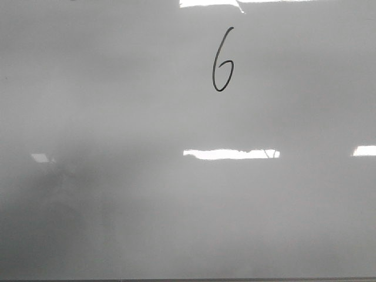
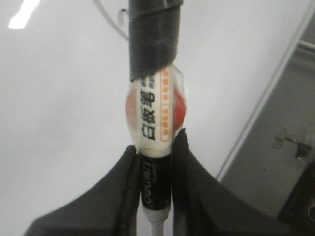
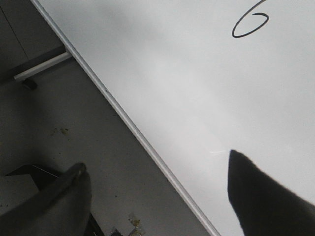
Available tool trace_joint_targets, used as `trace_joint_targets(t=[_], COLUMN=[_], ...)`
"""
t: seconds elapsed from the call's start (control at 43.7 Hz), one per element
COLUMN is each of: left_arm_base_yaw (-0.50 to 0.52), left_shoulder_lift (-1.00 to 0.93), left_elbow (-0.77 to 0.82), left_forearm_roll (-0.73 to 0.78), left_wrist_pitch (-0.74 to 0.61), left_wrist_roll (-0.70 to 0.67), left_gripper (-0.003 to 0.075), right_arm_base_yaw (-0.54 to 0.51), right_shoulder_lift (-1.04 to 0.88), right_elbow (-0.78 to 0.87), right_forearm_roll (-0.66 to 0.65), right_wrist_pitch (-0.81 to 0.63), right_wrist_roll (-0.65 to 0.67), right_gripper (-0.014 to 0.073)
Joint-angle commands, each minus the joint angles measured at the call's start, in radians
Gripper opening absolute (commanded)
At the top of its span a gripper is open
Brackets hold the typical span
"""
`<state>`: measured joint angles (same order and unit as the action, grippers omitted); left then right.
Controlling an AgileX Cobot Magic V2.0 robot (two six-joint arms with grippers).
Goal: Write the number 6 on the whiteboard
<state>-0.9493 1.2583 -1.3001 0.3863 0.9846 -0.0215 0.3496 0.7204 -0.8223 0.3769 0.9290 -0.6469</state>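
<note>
A thin black hand-drawn number 6 stands on the upper middle of the whiteboard, which fills the front view. No gripper shows in the front view. In the left wrist view my left gripper is shut on a whiteboard marker, white with black and orange print and grey tape on its far end, held above the whiteboard. In the right wrist view my right gripper is open and empty, straddling the edge of the whiteboard. Part of the number 6 shows there.
Bright white light glares lie on the board. The board's thin metal edge runs diagonally in the right wrist view, with dark grey floor and a white bar beyond it. Floor also borders the board in the left wrist view.
</note>
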Motion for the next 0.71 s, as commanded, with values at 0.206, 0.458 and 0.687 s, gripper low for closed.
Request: trace_joint_targets(t=[0.206,0.458,0.687], left_arm_base_yaw=[0.163,0.578,0.88], left_shoulder_lift=[-0.293,-0.348,-0.335], left_elbow=[0.146,0.308,0.5], left_forearm_roll=[0.16,-0.058,-0.386], left_wrist_pitch=[-0.029,-0.155,-0.521], left_wrist_roll=[-0.254,-0.125,0.021], left_gripper=[0.0048,0.0048,0.0048], right_arm_base_yaw=[-0.006,-0.006,-0.006], right_shoulder_lift=[-0.004,-0.004,-0.004], right_elbow=[-0.033,-0.033,-0.033], right_forearm_roll=[0.014,0.015,0.018], right_wrist_pitch=[-0.047,-0.047,-0.047], right_wrist_roll=[0.003,0.003,0.003], right_gripper=[0.0591,0.0591,0.0591])
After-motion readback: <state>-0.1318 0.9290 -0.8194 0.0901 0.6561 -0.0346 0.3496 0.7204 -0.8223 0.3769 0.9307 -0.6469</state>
